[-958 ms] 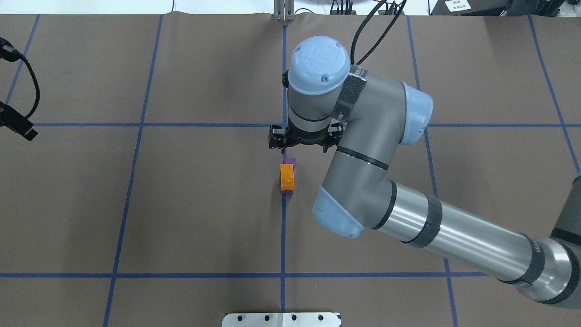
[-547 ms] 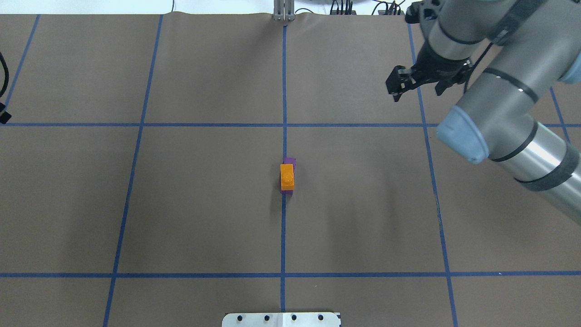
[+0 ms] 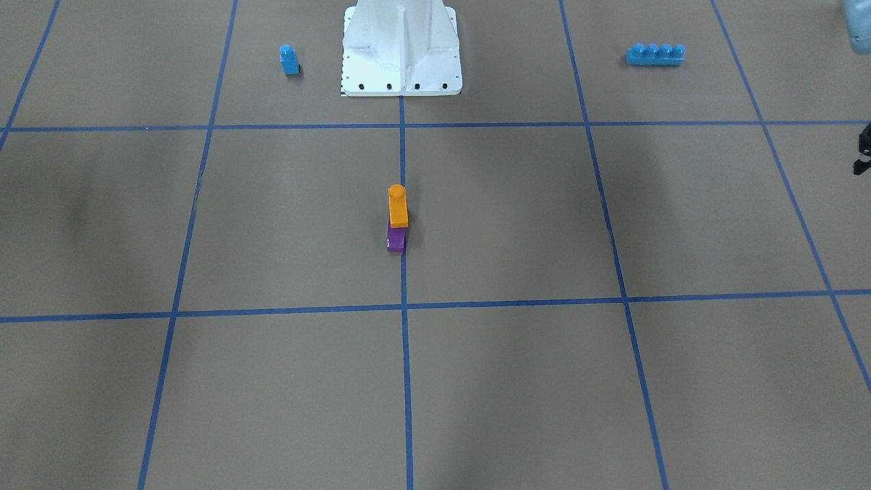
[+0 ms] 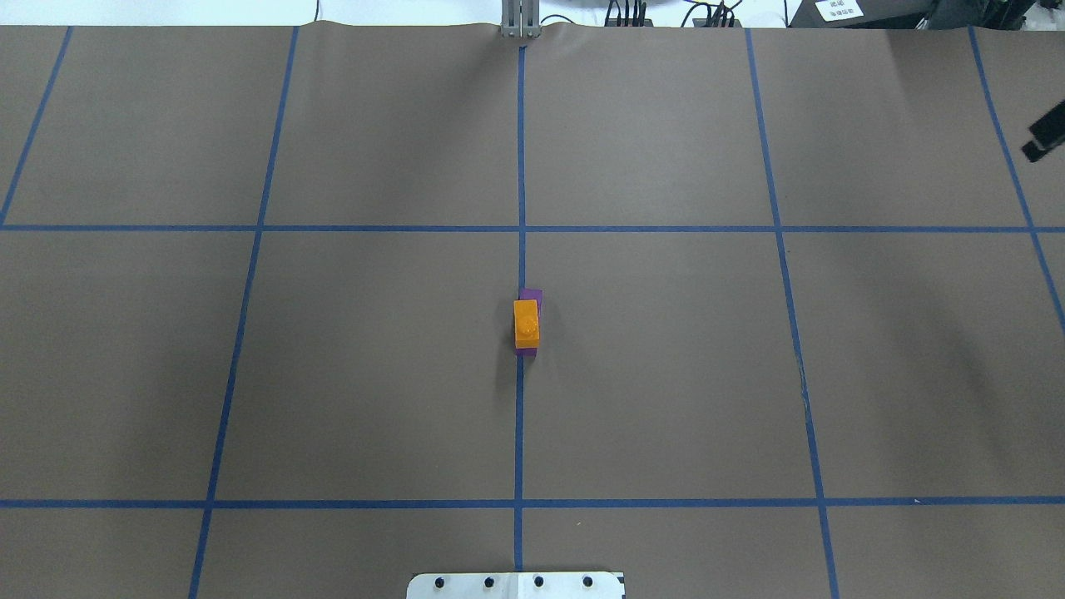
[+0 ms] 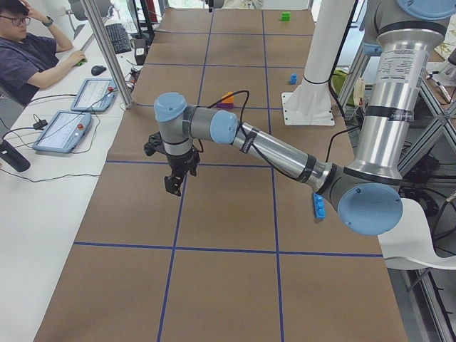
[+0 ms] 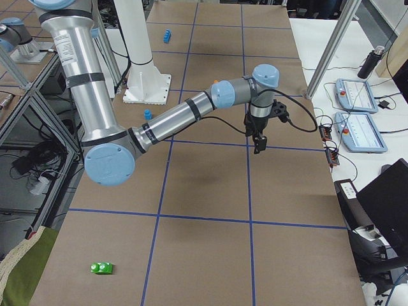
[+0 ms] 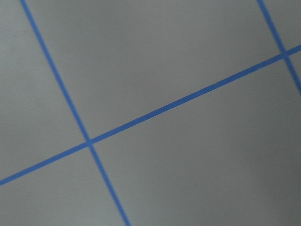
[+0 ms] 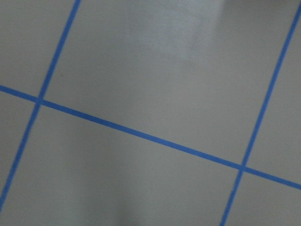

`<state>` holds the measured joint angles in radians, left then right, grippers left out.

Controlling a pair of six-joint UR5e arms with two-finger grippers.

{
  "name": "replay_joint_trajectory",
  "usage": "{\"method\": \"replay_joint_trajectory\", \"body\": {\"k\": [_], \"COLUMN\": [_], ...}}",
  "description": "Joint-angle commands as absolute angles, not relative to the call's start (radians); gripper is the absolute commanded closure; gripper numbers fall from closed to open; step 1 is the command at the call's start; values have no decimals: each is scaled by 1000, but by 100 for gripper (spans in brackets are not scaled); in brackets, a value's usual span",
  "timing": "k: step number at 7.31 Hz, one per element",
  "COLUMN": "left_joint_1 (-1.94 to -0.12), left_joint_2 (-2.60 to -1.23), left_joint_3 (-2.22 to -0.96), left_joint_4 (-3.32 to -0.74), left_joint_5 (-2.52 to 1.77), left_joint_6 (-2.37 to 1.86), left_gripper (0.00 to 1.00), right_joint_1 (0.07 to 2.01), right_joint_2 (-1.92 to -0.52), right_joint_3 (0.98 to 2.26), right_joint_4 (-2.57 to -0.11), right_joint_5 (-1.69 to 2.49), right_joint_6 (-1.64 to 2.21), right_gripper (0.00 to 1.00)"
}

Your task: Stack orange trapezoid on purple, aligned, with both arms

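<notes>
The orange trapezoid [image 4: 526,323] sits on the purple block [image 4: 531,295] at the table's middle, on the centre tape line, with nothing holding it. Purple shows past its far end and right side. In the front view the orange trapezoid [image 3: 397,204] stands stud up over the purple block [image 3: 396,240]. My left gripper [image 5: 174,184] hangs above the table far to the left of the stack. My right gripper [image 6: 258,145] hangs far to the right. Only a black fragment of the right one shows at the right edge of the top and front views; both are open. Both wrist views show only paper and tape.
A small blue one-stud block [image 3: 289,60] and a long blue four-stud brick [image 3: 655,54] lie either side of the white base pedestal [image 3: 401,47]. A green brick [image 6: 102,268] lies at the table's right end. An operator [image 5: 28,57] sits beyond the table.
My right arm has left the stack, swung to the right and gone almost out of the overhead view. The left arm's black parts have left the left edge. The stack has not moved.
</notes>
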<state>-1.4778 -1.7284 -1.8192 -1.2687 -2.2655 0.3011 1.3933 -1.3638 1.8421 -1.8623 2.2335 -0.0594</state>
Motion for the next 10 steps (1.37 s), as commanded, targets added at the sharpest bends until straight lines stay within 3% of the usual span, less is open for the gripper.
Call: {"method": "replay_joint_trajectory", "body": {"k": [1, 3, 6, 10], "left_joint_1": [-1572, -1606, -1608, -1608], "left_joint_2": [-1677, -1640, -1591, -1568], "left_joint_3": [-1731, -1672, -1674, -1649], "left_joint_4": [-1273, -1424, -1433, -1495], "left_joint_5": [-2252, -2253, -2354, -2375], "left_joint_6": [411, 400, 400, 319], "left_gripper": [0, 0, 0, 0], "right_joint_1": [1514, 1519, 1519, 1519], "right_joint_2": [-1507, -1587, -1643, -1666], "right_joint_3": [1839, 1821, 1714, 1721], "right_joint_4": [-1861, -1782, -1593, -1560], "right_joint_5": [2250, 2255, 2307, 2303], "right_joint_6": [-211, -204, -161, -123], "right_gripper": [0, 0, 0, 0]}}
